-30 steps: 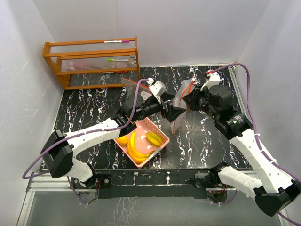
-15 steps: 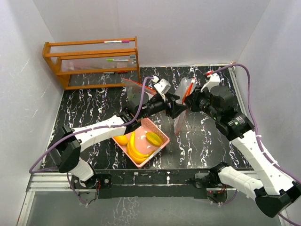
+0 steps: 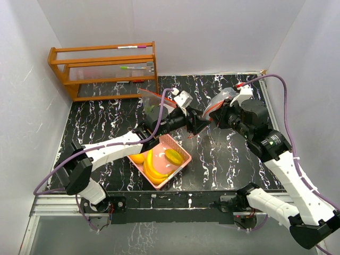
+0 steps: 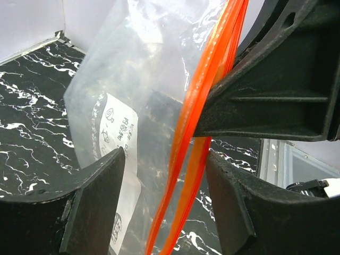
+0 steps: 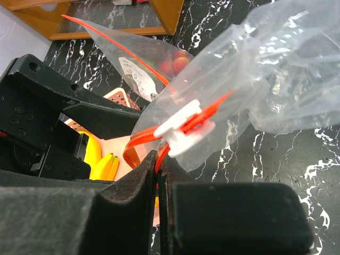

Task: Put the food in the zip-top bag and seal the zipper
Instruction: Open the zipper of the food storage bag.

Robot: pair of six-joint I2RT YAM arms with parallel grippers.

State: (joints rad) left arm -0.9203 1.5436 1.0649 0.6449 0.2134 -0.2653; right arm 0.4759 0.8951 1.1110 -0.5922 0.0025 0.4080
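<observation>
Above the table's middle, the left arm stretches far and right from its near-left base. The right arm bends in from the near right, and both tools meet at the bag [image 3: 223, 99], which is held up off the table. The right gripper [image 5: 158, 158] is pressed together on the bag's orange zipper beside the white slider [image 5: 183, 127]. The left gripper [image 4: 164, 159] stands spread, with the zipper hanging between its fingers. The top view shows bananas [image 3: 150, 169] and mango [image 3: 173, 155] lying in the basket [image 3: 184, 151], near and left of the bag. The right wrist view catches the bananas.
</observation>
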